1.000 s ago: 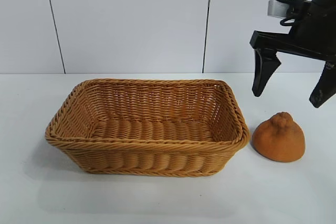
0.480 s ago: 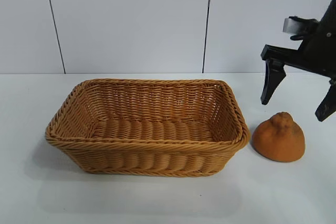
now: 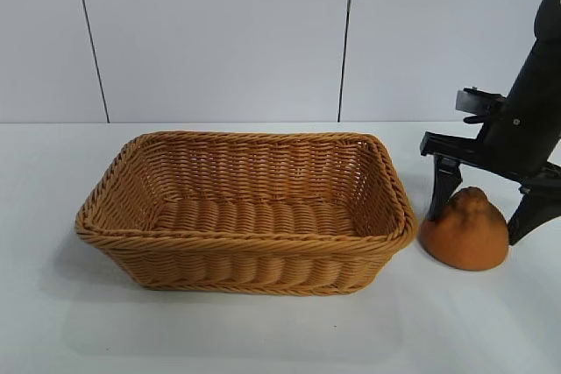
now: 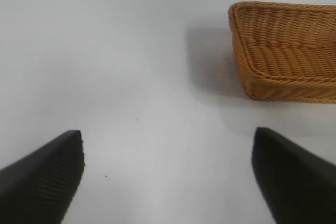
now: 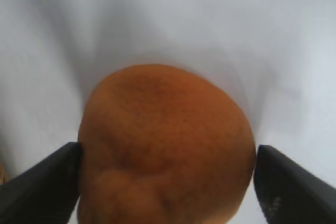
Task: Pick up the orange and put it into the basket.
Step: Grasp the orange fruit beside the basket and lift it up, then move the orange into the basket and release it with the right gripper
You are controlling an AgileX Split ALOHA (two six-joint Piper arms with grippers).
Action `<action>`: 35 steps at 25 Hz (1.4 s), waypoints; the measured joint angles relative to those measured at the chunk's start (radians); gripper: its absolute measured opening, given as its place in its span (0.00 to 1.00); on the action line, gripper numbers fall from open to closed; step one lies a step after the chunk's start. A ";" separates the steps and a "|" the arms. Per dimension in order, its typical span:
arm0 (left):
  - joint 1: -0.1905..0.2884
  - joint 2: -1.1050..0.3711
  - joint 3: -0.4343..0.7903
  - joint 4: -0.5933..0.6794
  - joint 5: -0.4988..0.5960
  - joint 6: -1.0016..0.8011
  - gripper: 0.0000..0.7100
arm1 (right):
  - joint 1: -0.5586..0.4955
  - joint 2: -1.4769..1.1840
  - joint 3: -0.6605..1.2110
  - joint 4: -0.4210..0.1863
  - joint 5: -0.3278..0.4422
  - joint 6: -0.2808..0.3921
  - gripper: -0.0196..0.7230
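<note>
The orange (image 3: 465, 234), a dome-shaped matte fruit with a knob on top, sits on the white table just right of the basket (image 3: 245, 247). The basket is a tan woven wicker rectangle and holds nothing. My right gripper (image 3: 484, 216) is open and straddles the orange, one finger on each side down by its lower half. In the right wrist view the orange (image 5: 165, 145) fills the gap between the two fingers. My left gripper (image 4: 168, 177) is open over bare table, out of the exterior view; the basket's corner (image 4: 286, 51) lies some way ahead of it.
The white table (image 3: 263, 330) runs to a white panelled wall (image 3: 219, 32) behind. The basket's right rim (image 3: 405, 216) is close to the orange and to the right gripper's near finger (image 3: 443, 190).
My right gripper has come down from above and behind the orange until its open fingers stand on either side of it. The orange and the basket have not moved.
</note>
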State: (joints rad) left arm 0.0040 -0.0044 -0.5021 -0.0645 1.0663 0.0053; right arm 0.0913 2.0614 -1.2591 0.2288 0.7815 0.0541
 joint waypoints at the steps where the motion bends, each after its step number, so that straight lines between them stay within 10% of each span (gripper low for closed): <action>1: 0.000 0.000 0.000 0.000 0.000 0.000 0.87 | 0.000 0.000 0.000 -0.002 0.000 0.000 0.50; 5: 0.000 0.000 0.000 0.000 0.000 0.000 0.87 | 0.000 -0.009 -0.001 -0.002 0.012 -0.001 0.08; 21: 0.000 0.000 0.000 0.000 0.000 0.000 0.87 | 0.024 -0.288 -0.173 0.008 0.088 -0.021 0.08; 35: 0.000 0.000 0.000 0.000 0.000 0.000 0.87 | 0.376 -0.246 -0.209 0.062 0.043 -0.018 0.08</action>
State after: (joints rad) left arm 0.0040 -0.0044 -0.5021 -0.0645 1.0663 0.0053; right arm 0.4671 1.8158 -1.4681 0.2912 0.8249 0.0357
